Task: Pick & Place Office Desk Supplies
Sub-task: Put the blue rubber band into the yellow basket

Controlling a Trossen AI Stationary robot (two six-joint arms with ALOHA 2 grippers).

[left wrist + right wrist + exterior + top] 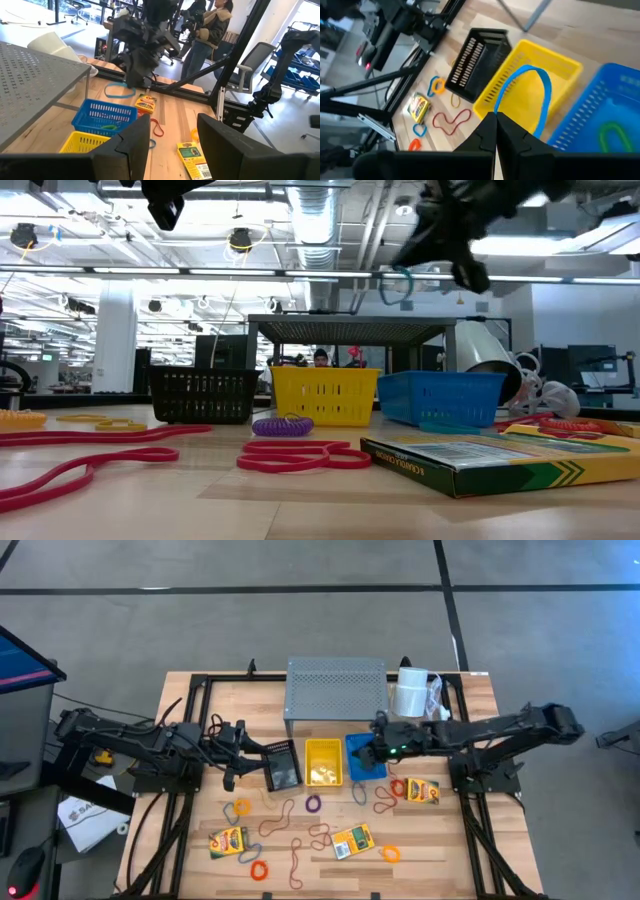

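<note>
Jaws clenched on blue band (532,95), R gripper (372,752) moving toward yellow basket for drop-in; L gripper (232,748) released, waiting at 9 o'clock.

I am working in an open-plan robotics lab: exposed ducts (320,220) and pipes are running under the ceiling, monitors (590,365) and office chairs (252,57) are standing around, and a person (207,35) is standing beyond my wooden surface (430,840).
</note>
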